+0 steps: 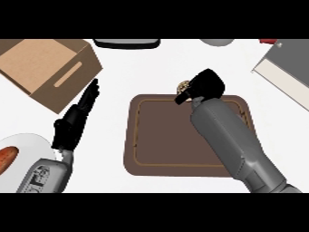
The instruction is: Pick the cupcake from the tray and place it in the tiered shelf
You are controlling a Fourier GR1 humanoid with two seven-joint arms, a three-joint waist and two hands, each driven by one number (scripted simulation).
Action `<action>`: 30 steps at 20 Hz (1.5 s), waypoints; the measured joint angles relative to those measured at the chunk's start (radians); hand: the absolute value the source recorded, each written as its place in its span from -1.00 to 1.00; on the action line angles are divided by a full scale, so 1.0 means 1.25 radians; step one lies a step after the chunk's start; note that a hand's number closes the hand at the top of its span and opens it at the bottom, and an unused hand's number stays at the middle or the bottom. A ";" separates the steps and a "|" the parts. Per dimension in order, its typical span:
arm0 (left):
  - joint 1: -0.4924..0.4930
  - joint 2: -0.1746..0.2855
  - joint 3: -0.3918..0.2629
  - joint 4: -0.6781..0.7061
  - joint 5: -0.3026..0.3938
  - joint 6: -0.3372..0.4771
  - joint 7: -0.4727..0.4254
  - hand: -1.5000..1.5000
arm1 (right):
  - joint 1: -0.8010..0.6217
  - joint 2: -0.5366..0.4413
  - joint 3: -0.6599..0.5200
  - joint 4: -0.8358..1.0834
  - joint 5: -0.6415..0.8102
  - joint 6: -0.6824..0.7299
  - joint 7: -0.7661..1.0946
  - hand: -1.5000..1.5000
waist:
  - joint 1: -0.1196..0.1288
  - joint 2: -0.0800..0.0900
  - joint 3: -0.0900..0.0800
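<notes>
The right hand (205, 85) sits at the tray's (162, 145) far edge, its fingers curled round the cupcake (183, 84), which shows only at the hand's left side. The left hand (75, 118) rests with straight fingers on bare counter between the tray and the box (43, 68), above a plate (24, 139). White counter lies open between the tray and the grey shelf (294, 68) at the right edge.

The cupcake (183, 84) sits at the top edge of the tray (163, 149), just above the middle of the frame. Only a tan, speckled bit shows, since the right hand (205, 85) curls round it. The tray is brown, flat and round-cornered, at centre frame.
</notes>
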 measured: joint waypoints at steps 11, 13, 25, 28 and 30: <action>0.002 -0.001 0.010 0.000 -0.001 -0.004 0.006 0.00 | -0.174 -0.014 -0.120 0.105 0.118 -0.184 -0.065 1.00 | -0.005 -0.004 0.000; 0.006 -0.009 0.006 0.003 -0.008 0.002 0.002 0.00 | -0.201 -0.017 -0.130 0.116 0.155 -0.206 -0.061 1.00 | -0.008 -0.005 0.000; 0.003 0.004 0.029 0.008 -0.002 -0.008 0.010 0.00 | -0.375 -0.089 -0.169 0.163 0.393 -0.153 0.069 1.00 | -0.029 -0.015 -0.001; 0.012 0.002 0.032 0.013 -0.003 -0.007 -0.001 0.00 | -0.403 -0.118 -0.183 0.166 0.446 -0.135 0.085 1.00 | -0.032 -0.015 -0.001; 0.020 -0.001 0.030 0.010 -0.004 -0.006 -0.004 0.00 | -0.418 -0.138 -0.193 0.171 0.479 -0.120 0.092 1.00 | -0.032 -0.015 -0.001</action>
